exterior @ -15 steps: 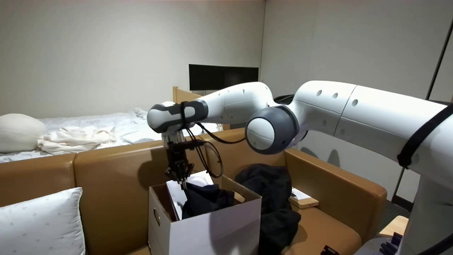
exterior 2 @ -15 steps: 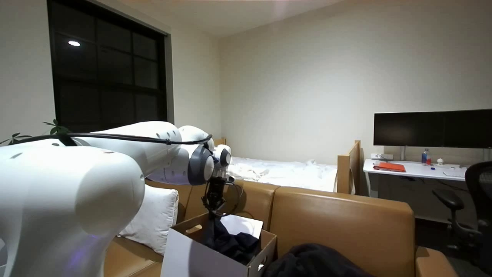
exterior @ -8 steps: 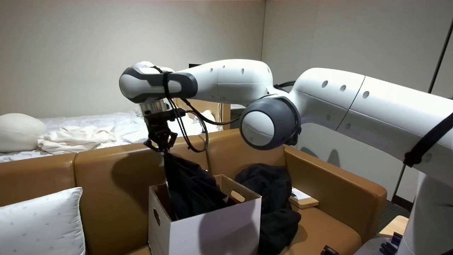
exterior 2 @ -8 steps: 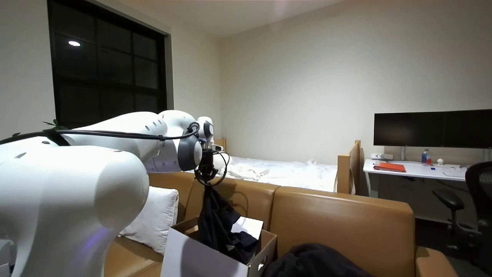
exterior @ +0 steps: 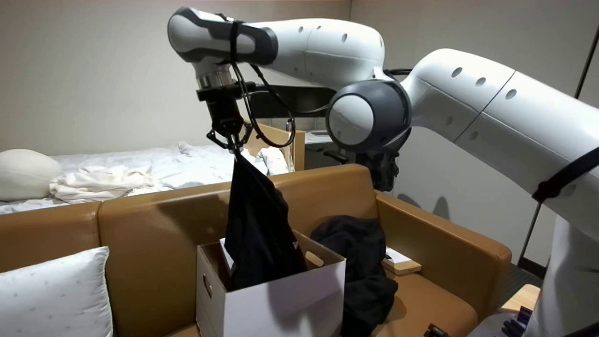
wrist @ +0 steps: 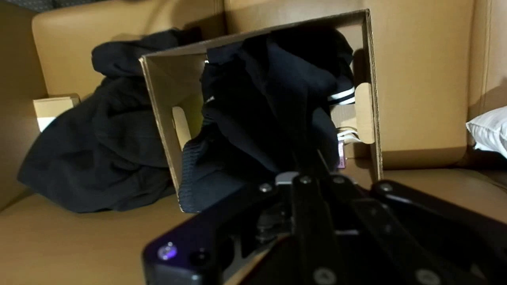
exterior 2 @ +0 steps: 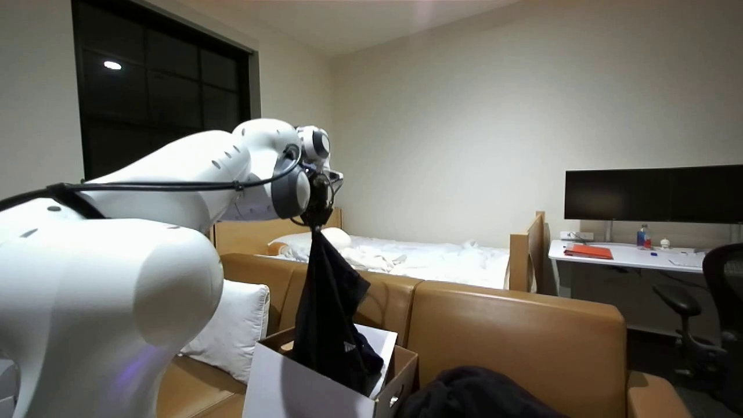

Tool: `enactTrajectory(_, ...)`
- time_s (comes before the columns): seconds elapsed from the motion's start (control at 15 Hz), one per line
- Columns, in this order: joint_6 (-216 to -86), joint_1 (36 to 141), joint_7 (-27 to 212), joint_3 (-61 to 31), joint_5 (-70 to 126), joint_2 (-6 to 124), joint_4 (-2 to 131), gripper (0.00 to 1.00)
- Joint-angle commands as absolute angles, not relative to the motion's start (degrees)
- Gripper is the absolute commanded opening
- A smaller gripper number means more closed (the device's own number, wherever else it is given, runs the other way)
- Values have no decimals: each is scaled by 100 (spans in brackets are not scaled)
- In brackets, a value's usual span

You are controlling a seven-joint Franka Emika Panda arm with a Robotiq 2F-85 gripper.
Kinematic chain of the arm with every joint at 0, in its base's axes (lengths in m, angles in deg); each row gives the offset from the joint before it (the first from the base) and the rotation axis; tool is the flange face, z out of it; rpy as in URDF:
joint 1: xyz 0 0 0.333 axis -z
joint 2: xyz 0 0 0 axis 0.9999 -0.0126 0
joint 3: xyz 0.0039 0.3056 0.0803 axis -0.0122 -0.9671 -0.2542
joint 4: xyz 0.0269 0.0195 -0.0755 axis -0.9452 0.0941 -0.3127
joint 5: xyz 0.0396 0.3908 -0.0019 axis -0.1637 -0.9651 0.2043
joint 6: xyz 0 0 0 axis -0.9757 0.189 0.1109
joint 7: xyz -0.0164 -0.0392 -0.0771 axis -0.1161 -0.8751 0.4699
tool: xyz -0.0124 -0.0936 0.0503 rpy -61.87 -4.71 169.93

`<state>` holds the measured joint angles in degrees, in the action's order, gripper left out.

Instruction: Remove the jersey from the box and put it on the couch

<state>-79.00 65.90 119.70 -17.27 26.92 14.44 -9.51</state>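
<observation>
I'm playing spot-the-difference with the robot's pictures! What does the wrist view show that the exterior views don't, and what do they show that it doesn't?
Only the wrist view shows white stripes on the dark jersey, and a small purplish thing inside the box, too tiny to name.

Only the exterior views show the bed, a black screen and the robot's white arm.

Both kinds show the fingers, the jersey, the box, the tan couch, another dark cloth bundle and a white pillow.
</observation>
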Motion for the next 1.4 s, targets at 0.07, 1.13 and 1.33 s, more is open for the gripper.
enactTrajectory(0.07,-7258,7007,12653,-1910,2304,2351,-953,1)
enactTrajectory(1.13,-6589,8593,11962,-1808,2085,3753,-803,0)
enactTrajectory(1.33,-6665,8785,12446,-1733,2073,4073,-844,0)
